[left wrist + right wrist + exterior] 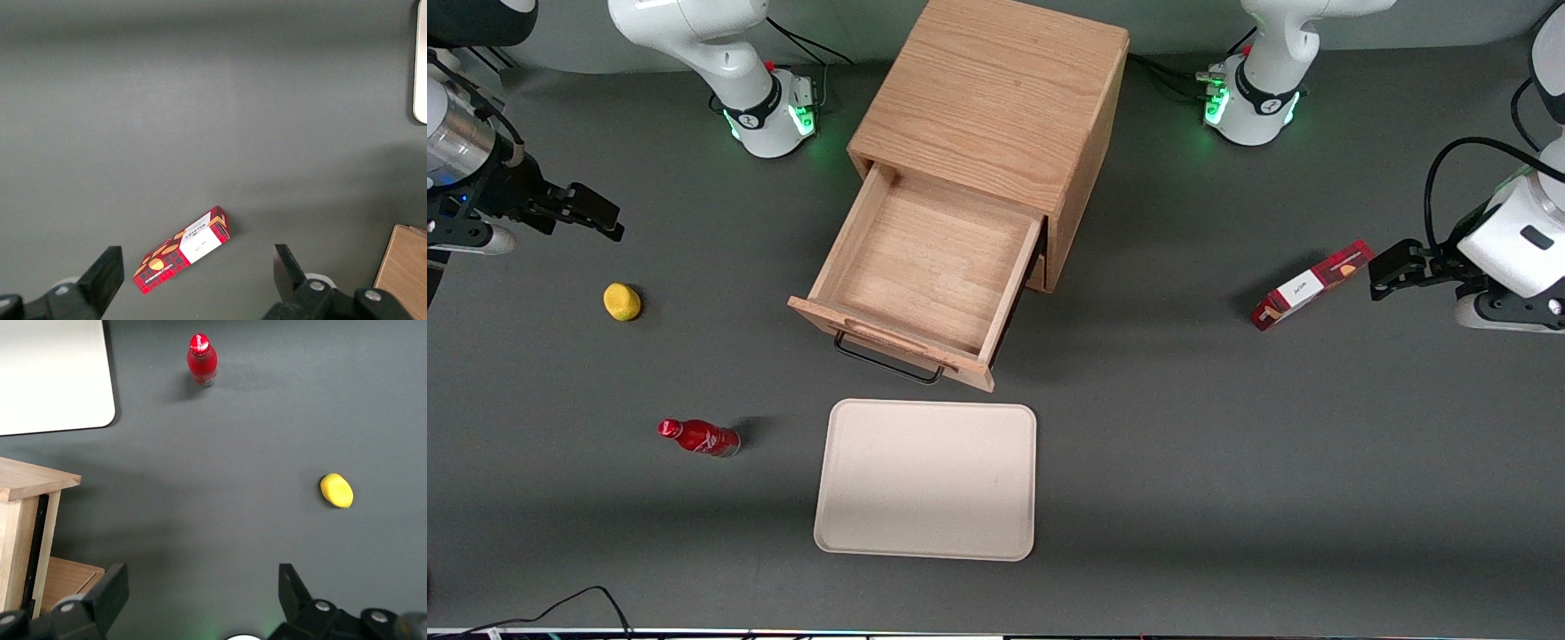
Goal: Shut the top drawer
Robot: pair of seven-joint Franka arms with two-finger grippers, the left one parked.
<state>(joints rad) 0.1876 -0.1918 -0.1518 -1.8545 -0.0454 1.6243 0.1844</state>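
The wooden cabinet (996, 98) stands mid-table with its top drawer (925, 267) pulled far out and empty. The drawer front has a raised wooden lip and a black wire handle (889, 363) facing the front camera. My gripper (596, 218) hovers above the table toward the working arm's end, well apart from the drawer, open and empty. In the right wrist view the gripper (200, 580) shows spread black fingers (107, 593) over bare table, with a corner of the drawer front (33, 483) beside them.
A yellow lemon (622, 301) (336, 490) lies near the gripper, nearer the front camera. A red bottle (698, 437) (202, 360) lies nearer still. A beige tray (927, 480) (47, 373) lies in front of the drawer. A red box (1312, 284) (181, 250) lies toward the parked arm's end.
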